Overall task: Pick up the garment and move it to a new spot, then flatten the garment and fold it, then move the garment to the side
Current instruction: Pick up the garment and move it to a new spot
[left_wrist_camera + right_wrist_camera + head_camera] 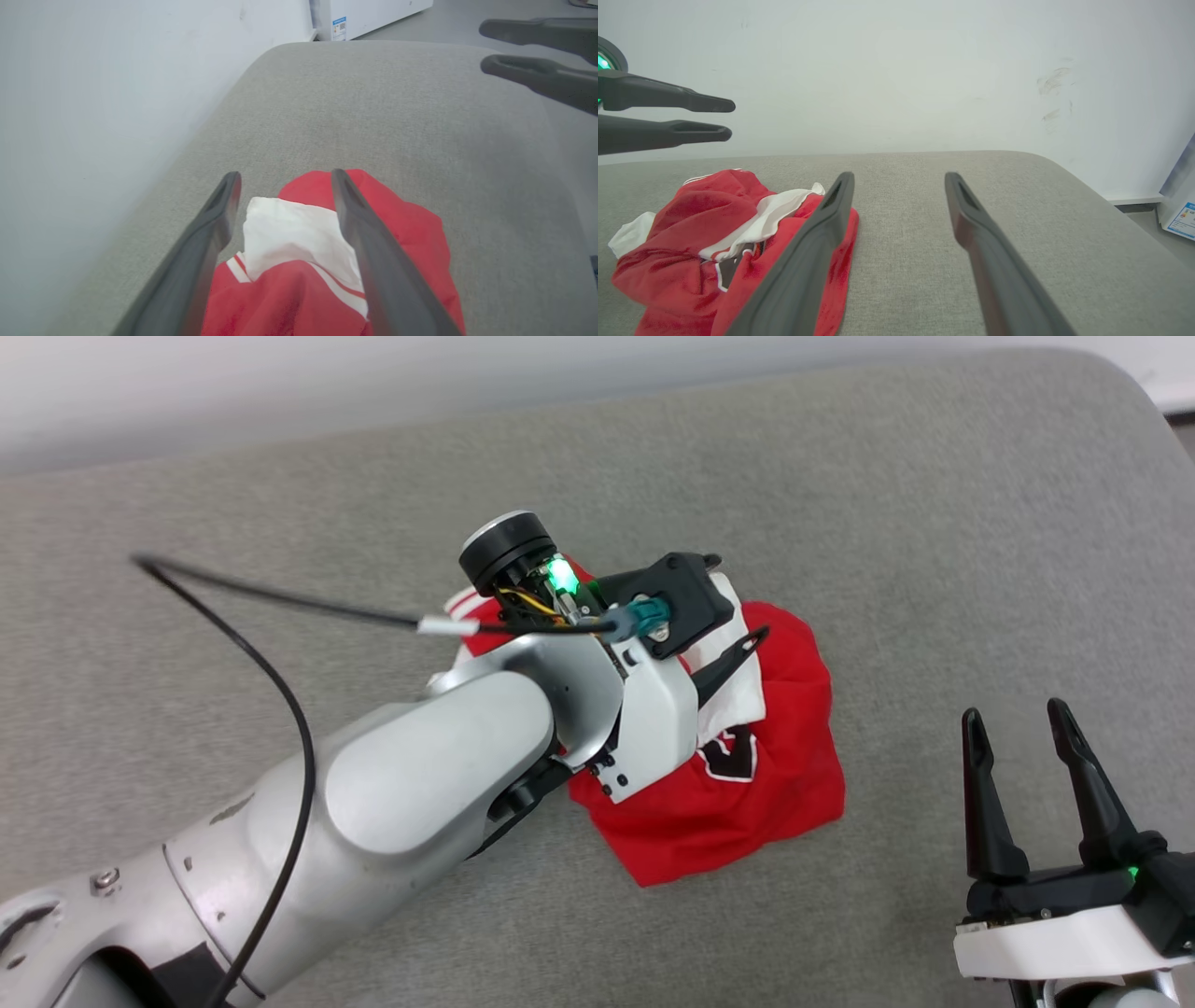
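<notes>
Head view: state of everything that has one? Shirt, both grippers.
Shirt: crumpled in a heap on the grey cushion, not flattened or folded.
Left gripper: jaws open, above the shirt, holding nothing.
Right gripper: jaws open, beside the shirt and apart from it, holding nothing.
Left wrist light: lit green.
</notes>
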`<state>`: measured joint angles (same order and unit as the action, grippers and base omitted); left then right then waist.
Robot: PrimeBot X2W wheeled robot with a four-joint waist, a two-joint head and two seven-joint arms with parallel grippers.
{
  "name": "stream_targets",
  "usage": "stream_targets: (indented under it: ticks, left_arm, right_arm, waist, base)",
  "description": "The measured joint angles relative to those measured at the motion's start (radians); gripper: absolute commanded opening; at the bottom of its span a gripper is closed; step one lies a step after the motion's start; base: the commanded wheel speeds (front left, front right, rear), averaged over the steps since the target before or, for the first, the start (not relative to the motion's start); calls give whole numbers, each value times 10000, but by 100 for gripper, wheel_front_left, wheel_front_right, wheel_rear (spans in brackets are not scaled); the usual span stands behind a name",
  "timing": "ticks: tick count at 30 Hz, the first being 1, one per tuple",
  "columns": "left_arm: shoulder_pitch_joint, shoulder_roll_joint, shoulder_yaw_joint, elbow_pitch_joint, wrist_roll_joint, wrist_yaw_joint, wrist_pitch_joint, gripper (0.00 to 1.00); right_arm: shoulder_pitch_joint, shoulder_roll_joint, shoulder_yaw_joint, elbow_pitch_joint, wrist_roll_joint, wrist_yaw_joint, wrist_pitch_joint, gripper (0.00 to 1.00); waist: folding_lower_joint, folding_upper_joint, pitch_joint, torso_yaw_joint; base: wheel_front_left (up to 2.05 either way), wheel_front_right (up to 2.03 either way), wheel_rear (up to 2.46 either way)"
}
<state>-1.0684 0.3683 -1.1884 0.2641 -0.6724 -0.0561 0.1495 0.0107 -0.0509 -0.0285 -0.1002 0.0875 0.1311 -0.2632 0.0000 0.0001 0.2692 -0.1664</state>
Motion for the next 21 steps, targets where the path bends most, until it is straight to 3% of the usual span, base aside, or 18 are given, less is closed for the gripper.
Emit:
stream_targets:
  ticks: [10,16,21]
  left_arm:
    - [1861,253,1363,-364,677,2872,-3613,100]
    - [3427,472,2531,-738,719,4439,-4088,100]
    - [4873,499,4010,-1659,1430,5279,-4123,100]
  right_arm:
    - [420,-2,-192,52,-92,0,-2,100]
    - [658,-2,-213,63,-88,0,-2,100]
    - [744,0,-293,75,-88,0,0,100]
  waist:
    - [0,0,-976,892]
    - [0,0,-1296,1281]
    - [0,0,-1376,1500]
  base:
    - [0,0,0]
    - [0,0,0]
    - [0,0,0]
